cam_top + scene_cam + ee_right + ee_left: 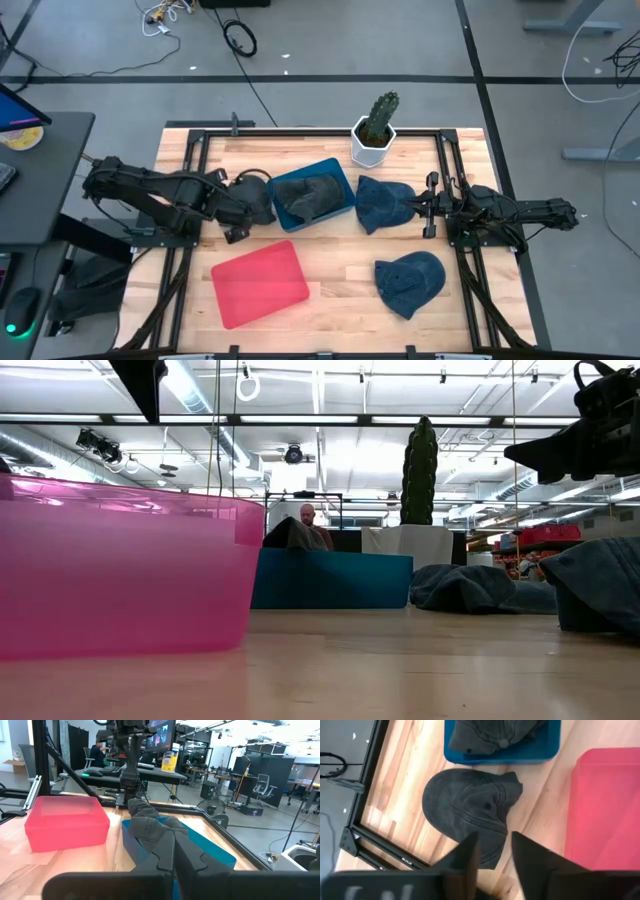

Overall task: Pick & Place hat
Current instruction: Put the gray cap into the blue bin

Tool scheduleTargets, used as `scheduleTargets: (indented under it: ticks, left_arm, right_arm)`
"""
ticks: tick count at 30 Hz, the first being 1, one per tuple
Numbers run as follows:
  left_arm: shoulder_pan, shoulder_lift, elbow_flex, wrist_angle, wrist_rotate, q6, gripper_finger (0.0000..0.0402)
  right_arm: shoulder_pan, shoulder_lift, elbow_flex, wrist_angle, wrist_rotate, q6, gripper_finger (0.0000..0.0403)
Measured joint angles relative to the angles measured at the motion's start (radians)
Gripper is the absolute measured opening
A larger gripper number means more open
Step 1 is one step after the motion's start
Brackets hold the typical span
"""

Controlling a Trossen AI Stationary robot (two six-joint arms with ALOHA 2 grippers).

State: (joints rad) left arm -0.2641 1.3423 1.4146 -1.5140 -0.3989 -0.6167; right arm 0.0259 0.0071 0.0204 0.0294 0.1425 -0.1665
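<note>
Dark grey denim cap (470,812) flat on wood table (415,810), brim away from parted left gripper (495,852) fingers; right gripper (428,207) fingers together.

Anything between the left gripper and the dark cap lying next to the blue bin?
Nothing visible. The left gripper is right over the dark grey cap, which lies on bare wood beside the blue bin. The red bin is off to one side.
</note>
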Motion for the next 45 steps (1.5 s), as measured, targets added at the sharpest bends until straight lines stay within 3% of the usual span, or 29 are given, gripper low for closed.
scheduleTargets:
  ticks: [5, 9, 14, 23, 39, 45]
  left_arm:
    - [0.001, 0.049, -0.001, 0.012, -0.005, 0.029, 0.0207]
    - [-0.005, 0.093, -0.033, 0.091, -0.033, 0.031, 0.024]
    - [-0.009, 0.112, -0.173, 0.225, -0.004, 0.078, 0.0236]
    - [0.031, 0.042, -0.347, 0.221, 0.039, 0.043, 0.0224]
    - [0.246, -0.006, -0.51, 0.383, 0.019, 0.209, 0.0227]
    - [0.344, -0.008, -0.59, 0.575, 0.064, 0.288, 0.0227]
  right_arm:
    - [0.0, 0.0, 0.0, 0.0, 0.0, 0.0, 0.0008]
    - [0.0, 0.0, 0.0, 0.0, 0.0, 0.0, 0.0008]
    - [0.0, 0.0, 0.0, 0.0, 0.0, 0.0, 0.0008]
    - [0.0, 0.0, 0.0, 0.0, 0.0, 0.0, 0.0008]
    - [0.0, 0.0, 0.0, 0.0, 0.0, 0.0, 0.0008]
    - [0.0, 0.0, 0.0, 0.0, 0.0, 0.0, 0.0008]
